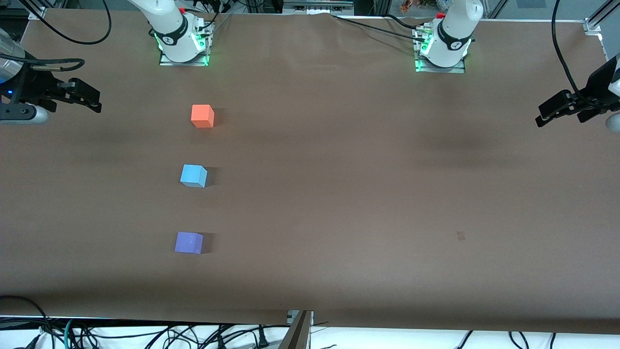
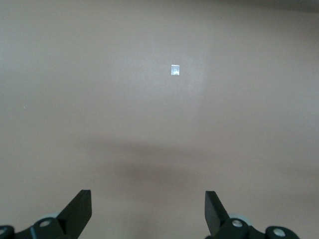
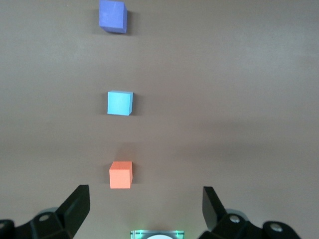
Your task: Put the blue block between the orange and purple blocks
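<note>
Three cubes stand in one line on the brown table, toward the right arm's end. The orange block (image 1: 202, 116) (image 3: 120, 175) is farthest from the front camera. The blue block (image 1: 193, 175) (image 3: 120, 103) stands in the middle of the line. The purple block (image 1: 188, 242) (image 3: 112, 16) is nearest to the camera. My right gripper (image 1: 93, 101) (image 3: 145, 196) hangs open and empty over the table at the right arm's end, apart from the cubes. Over the left arm's end my left gripper (image 1: 546, 115) (image 2: 148, 199) is open, with only bare table under it.
The two arm bases (image 1: 183, 46) (image 1: 443, 51) stand along the table's edge farthest from the camera. A small pale mark (image 1: 460, 236) (image 2: 175, 70) lies on the table toward the left arm's end. Cables hang along the edge nearest the camera.
</note>
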Controlling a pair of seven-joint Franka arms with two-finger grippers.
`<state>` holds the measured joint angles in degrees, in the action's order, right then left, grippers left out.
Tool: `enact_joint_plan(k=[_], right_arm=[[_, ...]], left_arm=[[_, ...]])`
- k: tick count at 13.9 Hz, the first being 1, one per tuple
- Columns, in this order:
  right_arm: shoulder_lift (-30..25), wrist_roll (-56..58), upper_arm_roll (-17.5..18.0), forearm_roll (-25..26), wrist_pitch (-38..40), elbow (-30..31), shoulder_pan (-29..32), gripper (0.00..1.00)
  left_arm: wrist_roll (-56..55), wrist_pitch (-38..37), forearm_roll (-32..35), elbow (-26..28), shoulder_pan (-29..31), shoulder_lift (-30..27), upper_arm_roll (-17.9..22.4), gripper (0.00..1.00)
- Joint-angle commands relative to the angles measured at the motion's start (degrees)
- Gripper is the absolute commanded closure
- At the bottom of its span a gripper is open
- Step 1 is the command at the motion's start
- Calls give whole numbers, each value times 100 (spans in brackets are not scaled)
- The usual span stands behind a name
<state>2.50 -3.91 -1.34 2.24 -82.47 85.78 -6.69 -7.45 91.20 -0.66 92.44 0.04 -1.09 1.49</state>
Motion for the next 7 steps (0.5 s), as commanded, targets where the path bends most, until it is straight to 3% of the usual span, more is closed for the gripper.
enact_joint_plan(k=[1, 7], right_arm=[[-22, 4, 126, 93, 108, 9, 124, 0], [22, 13, 108, 49, 73, 9, 132, 0]], left_arm=[[50, -103, -22, -165, 57, 153, 18, 0], [33, -103, -31, -174, 40, 153, 0, 0]])
